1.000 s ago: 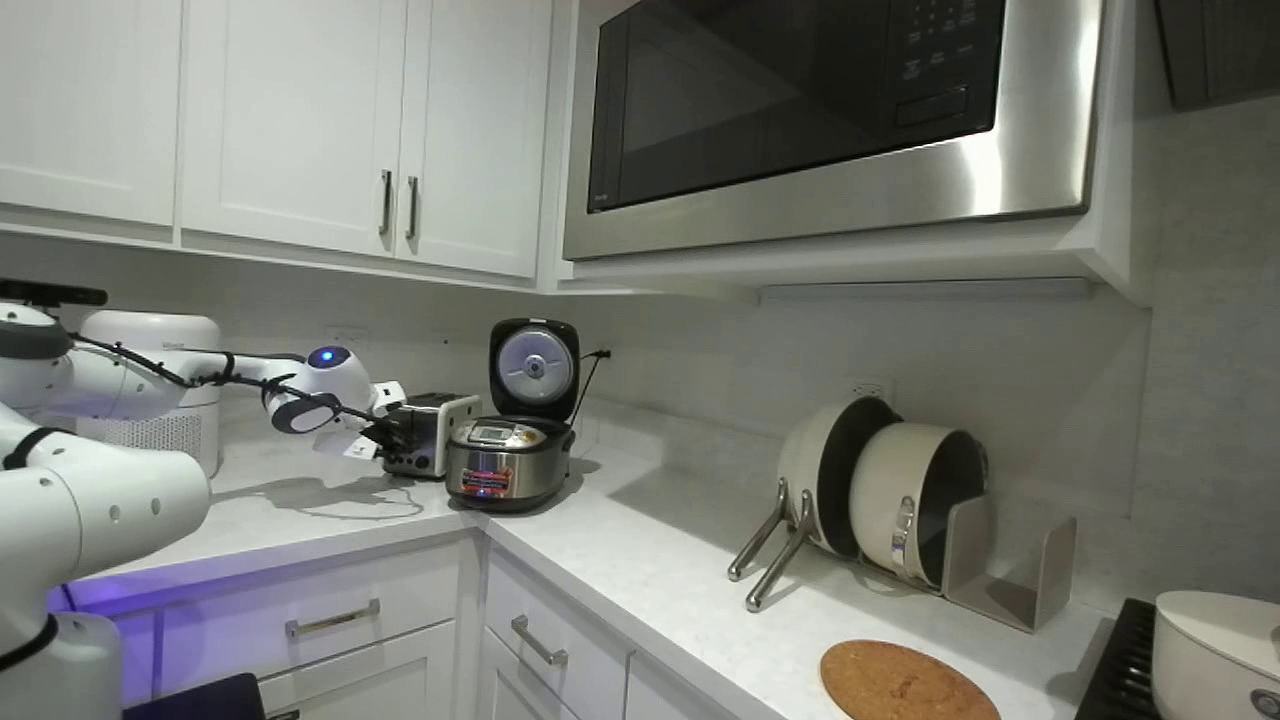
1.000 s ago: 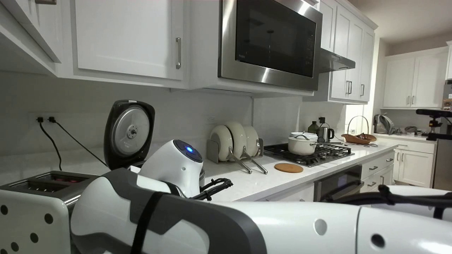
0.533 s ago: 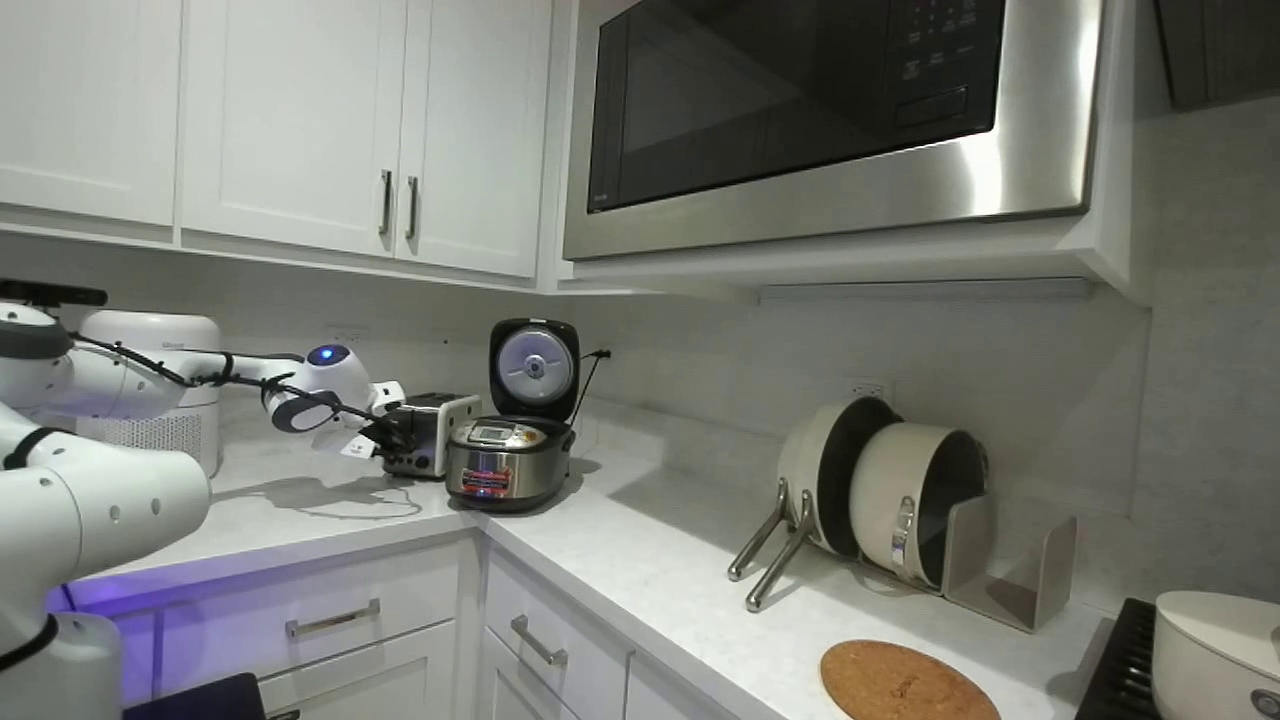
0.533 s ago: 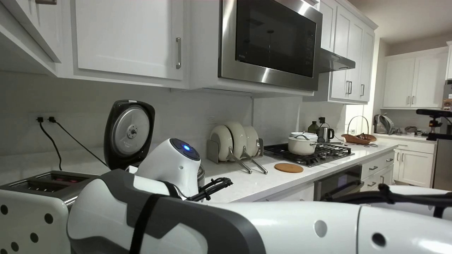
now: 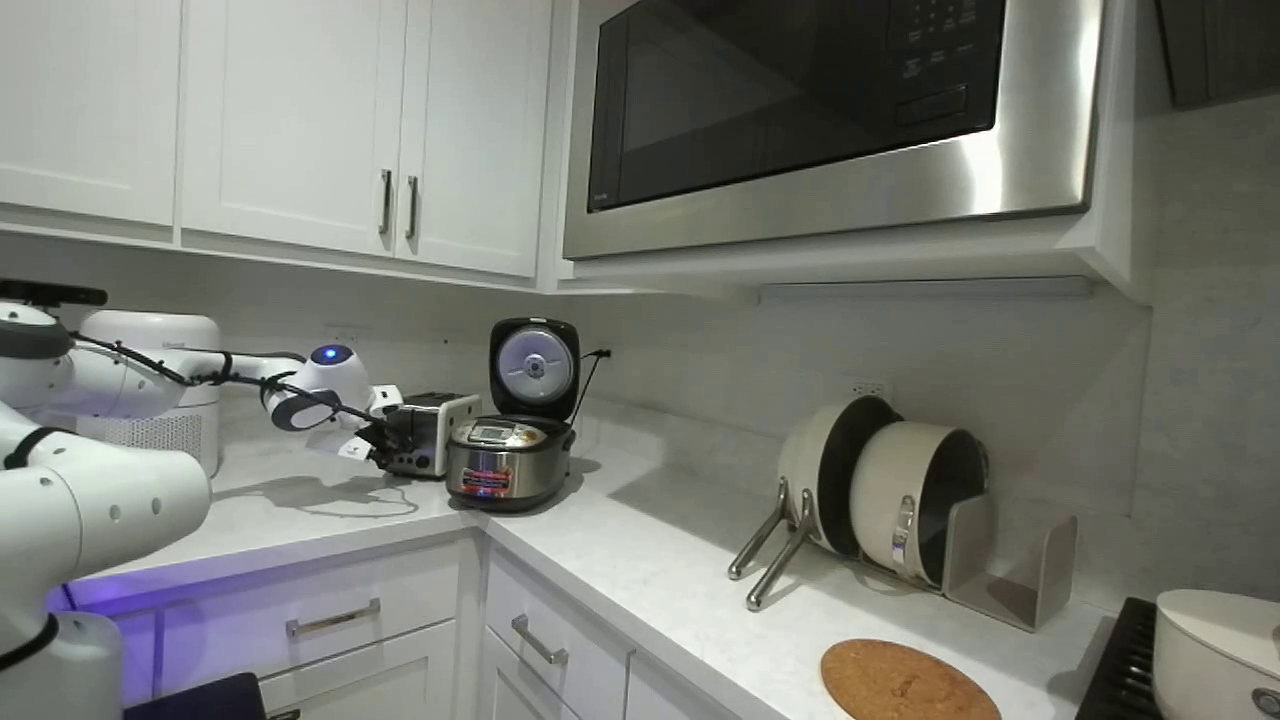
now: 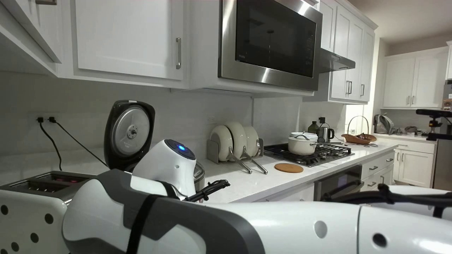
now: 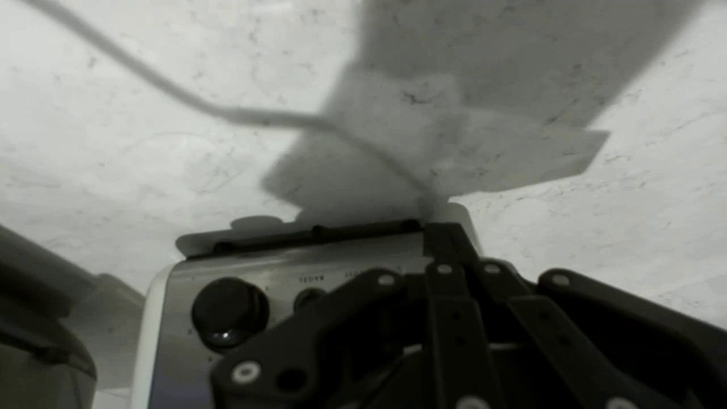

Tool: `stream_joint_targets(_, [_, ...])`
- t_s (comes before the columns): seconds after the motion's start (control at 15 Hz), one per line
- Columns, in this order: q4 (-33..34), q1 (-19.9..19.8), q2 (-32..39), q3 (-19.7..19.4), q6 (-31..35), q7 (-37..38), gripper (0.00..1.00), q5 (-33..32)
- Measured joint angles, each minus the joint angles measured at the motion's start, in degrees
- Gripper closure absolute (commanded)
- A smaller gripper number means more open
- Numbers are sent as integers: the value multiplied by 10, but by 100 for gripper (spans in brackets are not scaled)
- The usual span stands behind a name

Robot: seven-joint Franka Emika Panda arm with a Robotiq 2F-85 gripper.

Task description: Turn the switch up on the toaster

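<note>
The end effector was pressed together at the toaster.
The toaster stood on the tabletop beside the rice cooker. With the switch out of sight, a misaligned upward push could have slipped off it or shoved the toaster.

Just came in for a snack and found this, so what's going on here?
A robot arm has its gripper, apparently shut, right at the knobbed end of a toaster. It's there to turn a switch up; whether it is touching one I can't tell. A black knob shows beside it in the wrist view. Next to the toaster, a rice cooker stands with its lid open.
</note>
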Motion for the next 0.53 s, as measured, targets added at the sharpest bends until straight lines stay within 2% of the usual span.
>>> stream_joint_targets(0.53, [7, -4, 0, -5, -4, 0, 100, 0])
